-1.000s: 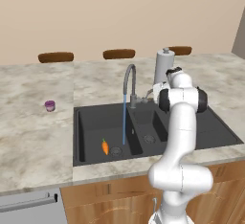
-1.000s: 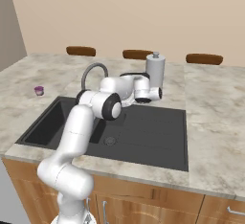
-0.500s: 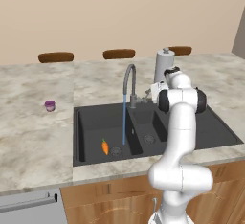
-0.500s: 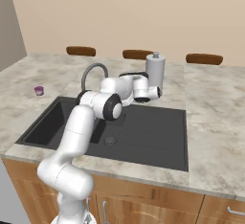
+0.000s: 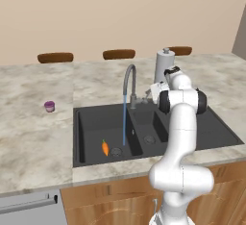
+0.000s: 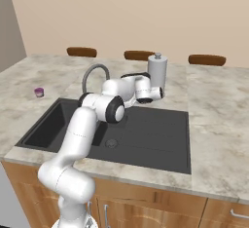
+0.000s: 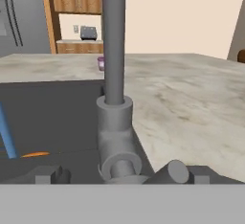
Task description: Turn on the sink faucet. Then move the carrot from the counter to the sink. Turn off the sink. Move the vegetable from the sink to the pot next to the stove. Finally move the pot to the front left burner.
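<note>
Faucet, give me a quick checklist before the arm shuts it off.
1. Water running from the faucet: ok, a blue stream falls into the left bowl.
2. Carrot in the sink: ok, it lies on the left bowl's floor beside the drain.
3. Pincer open: ok, jaws spread wide, nothing held.
4. Pincer lined up with the lever: ok, the hand view looks straight at the faucet base, close up.
5. Pincer touching the lever: cannot tell.
6. Paper towel roll clear of the hand: ok, it stands just behind the wrist, apart from it.
</note>
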Tool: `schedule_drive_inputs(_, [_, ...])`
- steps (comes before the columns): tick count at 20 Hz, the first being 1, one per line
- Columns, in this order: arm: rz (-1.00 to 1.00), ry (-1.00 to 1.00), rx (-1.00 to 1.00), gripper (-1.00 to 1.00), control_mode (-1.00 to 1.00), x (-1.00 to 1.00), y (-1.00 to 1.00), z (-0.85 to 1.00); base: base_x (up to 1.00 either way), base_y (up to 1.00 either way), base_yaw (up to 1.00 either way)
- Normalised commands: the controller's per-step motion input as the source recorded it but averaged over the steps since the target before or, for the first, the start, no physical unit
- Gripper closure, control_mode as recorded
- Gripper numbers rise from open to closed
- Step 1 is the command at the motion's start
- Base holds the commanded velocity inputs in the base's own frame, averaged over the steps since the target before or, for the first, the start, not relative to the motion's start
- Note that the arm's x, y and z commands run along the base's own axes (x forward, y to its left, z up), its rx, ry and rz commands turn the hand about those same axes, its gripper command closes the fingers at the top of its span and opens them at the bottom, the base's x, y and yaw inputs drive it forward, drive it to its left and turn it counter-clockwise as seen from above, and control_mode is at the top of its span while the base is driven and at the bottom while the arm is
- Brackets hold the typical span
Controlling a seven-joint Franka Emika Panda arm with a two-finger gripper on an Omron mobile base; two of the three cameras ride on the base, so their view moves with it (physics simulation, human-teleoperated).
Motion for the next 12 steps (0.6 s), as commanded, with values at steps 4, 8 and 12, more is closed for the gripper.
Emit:
schedule_drive_inputs(4, [0.04, 0.00, -0.03, -1.00, -1.00, 0.00, 0.67, 0.27, 0.00, 0.00, 0.00])
schedule_drive_inputs(8, [0.02, 0.00, -0.04, -1.00, -1.00, 0.00, 0.72, 0.27, 0.00, 0.00, 0.00])
schedule_drive_inputs(12, [0.01, 0.00, -0.05, -1.00, -1.00, 0.00, 0.68, 0.22, 0.00, 0.00, 0.00])
